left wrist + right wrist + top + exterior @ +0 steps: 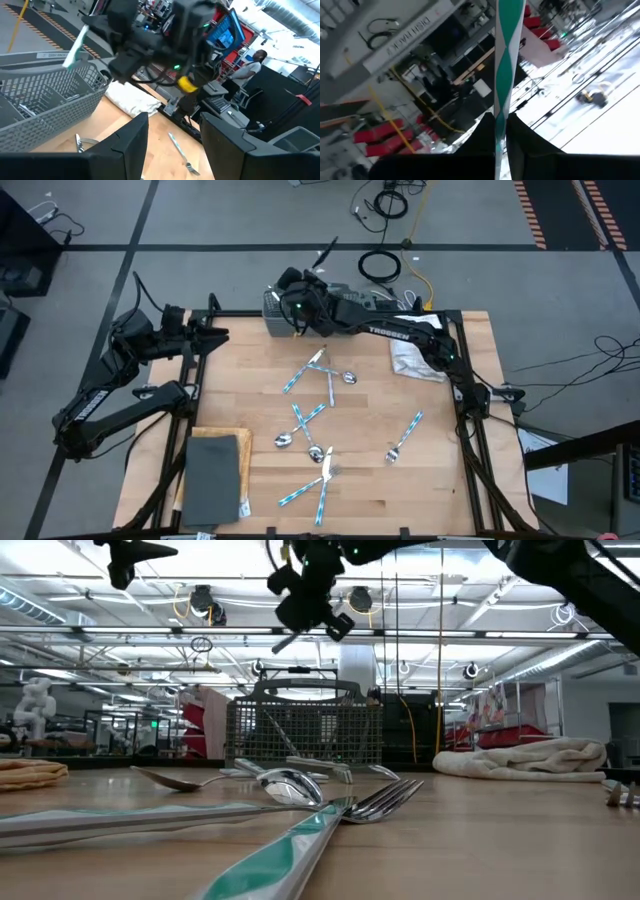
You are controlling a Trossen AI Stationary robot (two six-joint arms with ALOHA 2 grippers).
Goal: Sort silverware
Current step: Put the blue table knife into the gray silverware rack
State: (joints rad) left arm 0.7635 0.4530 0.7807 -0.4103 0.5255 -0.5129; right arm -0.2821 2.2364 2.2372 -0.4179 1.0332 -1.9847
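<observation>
My right gripper [297,302] hangs over the grey mesh basket [283,308] at the table's far edge, shut on one piece of silverware [502,75] with a green-and-white patterned handle. In the low view this gripper [310,595] is well above the basket [305,730]. Several more pieces of silverware [315,420] lie flat on the middle of the table, and one fork [405,437] lies apart toward the right. My left gripper [220,335] waits open in the air over the table's far left part, touching nothing [175,120]. My right gripper [500,122] pinches the piece of silverware between its two fingers. The patterned handle [498,111] runs on past the fingertips and slants down and away [325,253]. The piece's head is hidden behind the fingers. It is lifted clear, above the basket.
A crumpled white cloth [415,358] lies at the far right of the table. A dark grey mat on a tan towel [215,475] sits at the near left. Cables lie on the floor beyond the far edge. A person [252,62] sits in the room behind.
</observation>
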